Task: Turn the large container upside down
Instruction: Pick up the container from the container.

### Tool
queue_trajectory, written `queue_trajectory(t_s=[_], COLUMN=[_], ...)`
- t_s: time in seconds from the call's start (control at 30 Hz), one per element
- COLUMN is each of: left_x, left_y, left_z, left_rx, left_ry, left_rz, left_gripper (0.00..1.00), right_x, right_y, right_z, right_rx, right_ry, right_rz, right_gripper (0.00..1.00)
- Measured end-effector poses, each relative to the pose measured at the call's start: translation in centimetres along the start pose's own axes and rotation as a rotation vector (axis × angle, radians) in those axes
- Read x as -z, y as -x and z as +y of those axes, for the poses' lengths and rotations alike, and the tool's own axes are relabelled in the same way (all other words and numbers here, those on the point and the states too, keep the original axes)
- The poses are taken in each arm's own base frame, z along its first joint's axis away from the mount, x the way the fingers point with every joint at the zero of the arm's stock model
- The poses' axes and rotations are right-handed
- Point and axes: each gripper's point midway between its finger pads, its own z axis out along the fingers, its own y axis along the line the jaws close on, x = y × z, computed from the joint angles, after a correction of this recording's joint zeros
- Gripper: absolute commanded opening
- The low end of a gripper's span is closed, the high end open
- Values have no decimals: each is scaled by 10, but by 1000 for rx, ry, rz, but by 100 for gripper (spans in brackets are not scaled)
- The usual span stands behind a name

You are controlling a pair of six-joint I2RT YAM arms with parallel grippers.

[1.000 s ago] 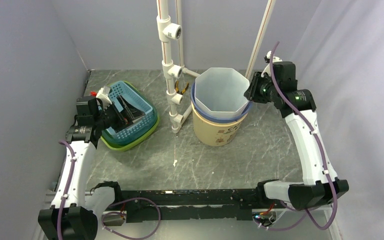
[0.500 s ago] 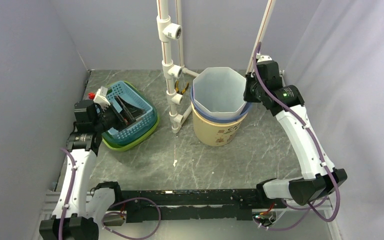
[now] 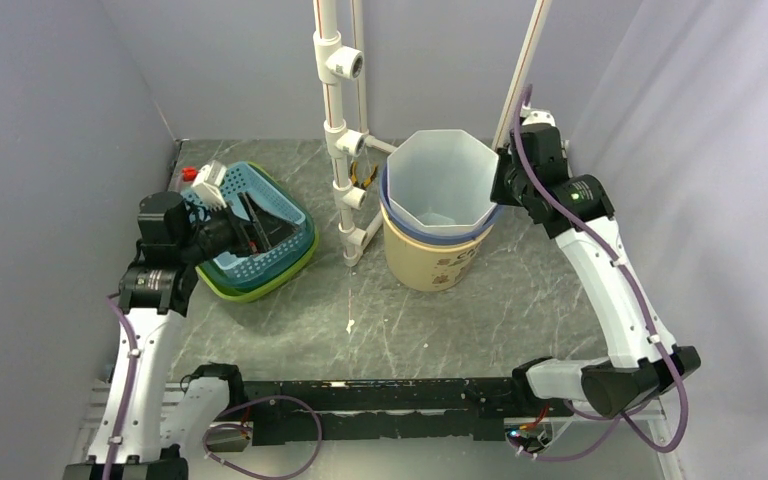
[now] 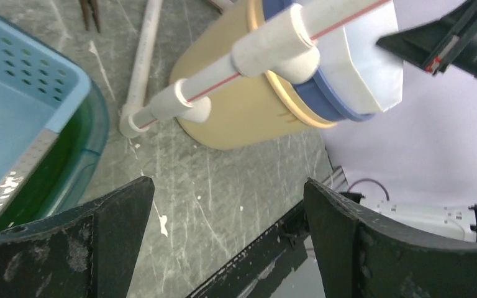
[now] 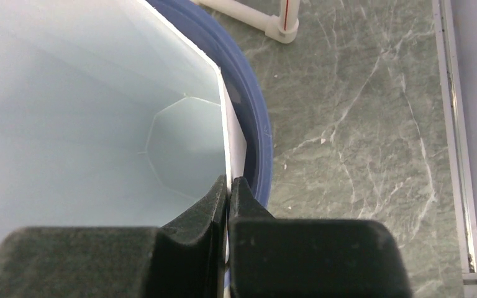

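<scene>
Right gripper [image 5: 228, 186] closed onto the rim wall of the large container [image 3: 440, 185]; one finger inside the wall, one outside, the thin pale edge pinched between them with almost no gap. Container mouth faces up; its octagonal floor shows below the claw, on the inner side. Container upright, nested in a blue-rimmed tub [image 5: 258, 124] whose rim curves just outside the outer finger; both sit in a tan bucket [image 3: 430, 262] beneath the claw, standing on the marbled grey table [image 3: 520, 290].

Left gripper [image 4: 227, 186] spread wide, nothing between its fingers; held well apart from the container, across the table from it. Bucket and container lie ahead of this claw in its wrist view. Blue basket [image 3: 260, 185] under and beside the claw, stacked in a green basket [image 3: 285, 272]. White pipe frame [image 3: 345, 130] stands between the left claw and the bucket; one foot lies on the table close beside the bucket.
</scene>
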Motion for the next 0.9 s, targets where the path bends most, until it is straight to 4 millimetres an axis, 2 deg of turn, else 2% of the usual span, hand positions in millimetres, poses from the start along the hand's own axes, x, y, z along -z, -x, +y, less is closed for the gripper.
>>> queue_trajectory(t_s=[0.23,0.4,0.73,0.9], left_x=[-9,-18,-38,-48], left_y=[-24,-44,-50,-48], left_z=[-34,-46,-38,-43], left_rx=[-126,-173,-189,-181], left_ry=[-51,-55,-3,-24], left_rz=[124,175,198,224], left_gripper=[96,96,96,96], right_x=[30,58,98,107], right_y=[17,24,-1,-9], right_z=[-1,-4,-23,-29], right_rx=[-77,-130,-177,-190], right_ry=[31,69,143,172], right_rz=[-83,-153,-315,-387], right_gripper=[0,0,0,0])
